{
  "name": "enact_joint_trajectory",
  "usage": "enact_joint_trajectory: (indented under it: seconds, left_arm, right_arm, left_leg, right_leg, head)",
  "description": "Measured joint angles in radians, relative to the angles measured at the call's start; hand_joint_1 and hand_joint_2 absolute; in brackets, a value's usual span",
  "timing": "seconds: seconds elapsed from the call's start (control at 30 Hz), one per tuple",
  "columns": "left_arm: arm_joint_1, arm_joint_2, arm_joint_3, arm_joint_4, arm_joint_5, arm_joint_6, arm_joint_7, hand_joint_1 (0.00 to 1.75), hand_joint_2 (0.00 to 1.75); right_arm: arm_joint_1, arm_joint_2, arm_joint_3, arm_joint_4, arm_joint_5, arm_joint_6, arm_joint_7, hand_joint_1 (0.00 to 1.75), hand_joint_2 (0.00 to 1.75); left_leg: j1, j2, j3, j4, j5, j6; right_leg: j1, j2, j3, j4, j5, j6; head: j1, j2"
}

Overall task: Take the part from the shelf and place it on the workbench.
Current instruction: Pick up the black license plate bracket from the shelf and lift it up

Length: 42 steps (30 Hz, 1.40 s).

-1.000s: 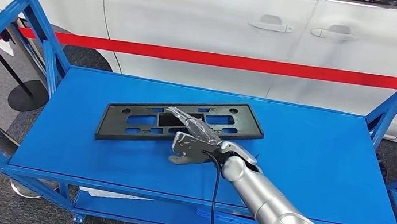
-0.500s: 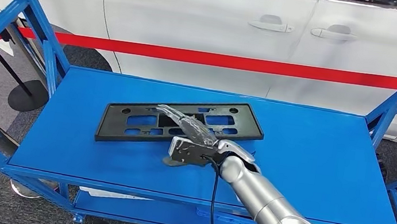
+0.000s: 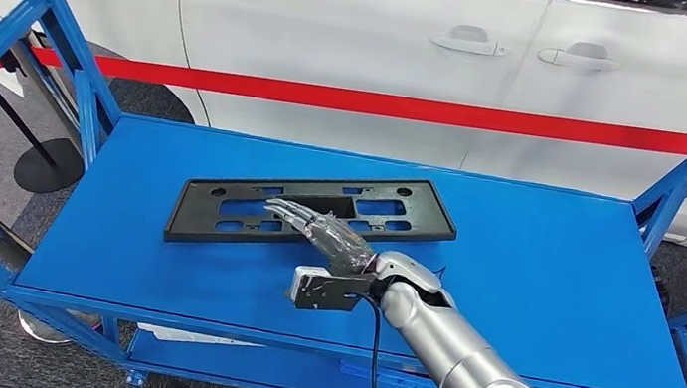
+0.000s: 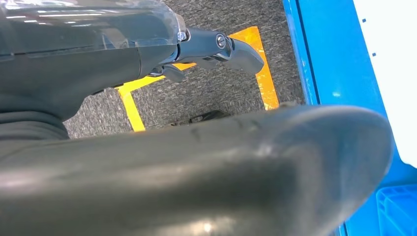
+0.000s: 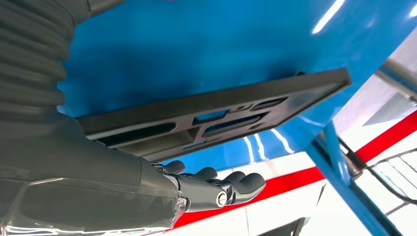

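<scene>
right hand (image 3: 334, 238) over part (image 3: 217, 210) mid-shelf (image 3: 550, 271), fingers (image 5: 231, 189) spread, holding nothing | right wrist view: gap between | left hand (image 4: 216, 46) fingers cannot tell

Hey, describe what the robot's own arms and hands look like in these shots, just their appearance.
The right arm is a silver metal tube with a black cable running along it and a small grey box at the wrist. The right hand has dark fingers under a clear film. The left hand shows dark grey fingers and clear film too.
</scene>
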Motion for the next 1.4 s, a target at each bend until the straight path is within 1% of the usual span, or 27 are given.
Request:
enact_joint_trajectory:
  seconds: [0.17, 0.3, 0.4, 0.67, 0.73, 0.77, 0.83, 0.9, 1.07, 1.13, 1.27, 1.4]
  left_arm:
    - [0.000, 0.000, 0.000, 0.000, 0.000, 0.000, 0.000, 0.00, 0.00]
    - [0.000, 0.000, 0.000, 0.000, 0.000, 0.000, 0.000, 0.00, 0.00]
    - [0.000, 0.000, 0.000, 0.000, 0.001, -0.001, 0.000, 0.00, 0.00]
    - [0.000, 0.000, 0.000, 0.000, 0.002, -0.001, 0.000, 0.00, 0.00]
    - [0.000, 0.000, 0.000, 0.000, 0.002, -0.001, 0.001, 0.00, 0.00]
    - [0.000, 0.000, 0.000, 0.000, 0.002, -0.001, 0.002, 0.00, 0.00]
    - [0.001, 0.000, 0.000, 0.000, 0.002, -0.001, 0.003, 0.00, 0.00]
    - [0.001, 0.000, 0.000, 0.000, 0.003, -0.001, 0.003, 0.00, 0.00]
    - [0.003, 0.000, 0.000, 0.000, 0.007, -0.001, -0.001, 0.00, 0.00]
    - [0.003, 0.000, 0.000, 0.000, 0.008, -0.001, -0.001, 0.00, 0.00]
    - [0.003, 0.000, 0.000, 0.000, 0.006, -0.001, -0.001, 0.00, 0.00]
    - [0.002, 0.000, 0.000, 0.000, 0.003, -0.001, 0.000, 0.00, 0.00]
  right_arm:
    - [0.000, 0.000, 0.000, 0.013, 0.009, -0.030, 0.005, 0.00, 1.75]
    - [0.002, 0.000, 0.000, 0.023, -0.014, -0.003, -0.010, 0.00, 1.75]
    - [0.003, 0.000, -0.001, 0.029, -0.066, 0.071, -0.026, 0.00, 1.75]
    - [-0.004, 0.006, -0.005, 0.076, -0.235, 0.360, -0.063, 0.00, 1.75]
    - [-0.007, 0.009, -0.007, 0.093, -0.266, 0.406, -0.072, 0.00, 1.75]
    - [-0.008, 0.010, -0.007, 0.100, -0.274, 0.415, -0.075, 0.00, 1.75]
    - [-0.008, 0.010, -0.007, 0.111, -0.277, 0.414, -0.077, 0.00, 1.75]
    - [-0.009, 0.010, -0.007, 0.119, -0.264, 0.386, -0.082, 0.00, 1.75]
    - [-0.008, 0.010, -0.007, 0.124, -0.180, 0.227, -0.094, 0.00, 1.75]
    - [-0.007, 0.011, -0.007, 0.124, -0.160, 0.188, -0.090, 0.00, 1.75]
    - [-0.008, 0.012, -0.006, 0.124, -0.151, 0.170, -0.082, 0.00, 1.75]
    - [-0.012, 0.017, -0.006, 0.123, -0.161, 0.185, -0.078, 0.00, 1.75]
  left_leg:
    - [0.000, 0.000, 0.000, 0.000, 0.000, 0.000]
    - [0.000, 0.000, 0.000, 0.000, 0.000, 0.000]
    - [0.000, 0.000, 0.000, 0.000, 0.000, 0.000]
    - [0.000, 0.000, 0.000, 0.000, 0.000, 0.000]
    - [0.000, 0.000, 0.000, 0.000, 0.000, 0.000]
    - [0.000, 0.000, 0.000, 0.000, 0.000, 0.000]
    - [0.000, 0.000, 0.000, 0.000, 0.000, 0.000]
    - [0.000, 0.000, 0.000, 0.000, 0.000, 0.000]
    - [0.000, 0.000, 0.000, 0.000, 0.000, 0.000]
    - [0.000, 0.000, 0.000, 0.000, 0.000, 0.000]
    - [0.000, 0.000, 0.000, 0.000, 0.000, 0.000]
    - [0.000, 0.000, 0.000, 0.000, 0.000, 0.000]
  right_leg:
    - [0.000, 0.000, 0.000, 0.000, 0.000, 0.000]
    - [0.000, 0.000, 0.000, 0.000, 0.000, 0.000]
    - [0.000, 0.000, 0.000, 0.000, 0.000, 0.000]
    - [0.000, 0.000, 0.000, 0.000, 0.000, 0.000]
    - [0.000, 0.000, 0.000, 0.000, 0.000, 0.000]
    - [0.000, 0.000, 0.000, 0.000, 0.000, 0.000]
    - [0.000, 0.000, 0.000, 0.000, 0.000, 0.000]
    - [0.000, 0.000, 0.000, 0.000, 0.000, 0.000]
    - [0.000, 0.000, 0.000, 0.000, 0.000, 0.000]
    - [0.000, 0.000, 0.000, 0.000, 0.000, 0.000]
    - [0.000, 0.000, 0.000, 0.000, 0.000, 0.000]
    - [0.000, 0.000, 0.000, 0.000, 0.000, 0.000]
  head:
    - [0.000, 0.000]
    - [0.000, 0.000]
    - [0.000, 0.000]
    - [0.000, 0.000]
    - [0.000, 0.000]
    - [0.000, 0.000]
    - [0.000, 0.000]
    - [0.000, 0.000]
    - [0.000, 0.000]
    - [0.000, 0.000]
    - [0.000, 0.000]
    - [0.000, 0.000]
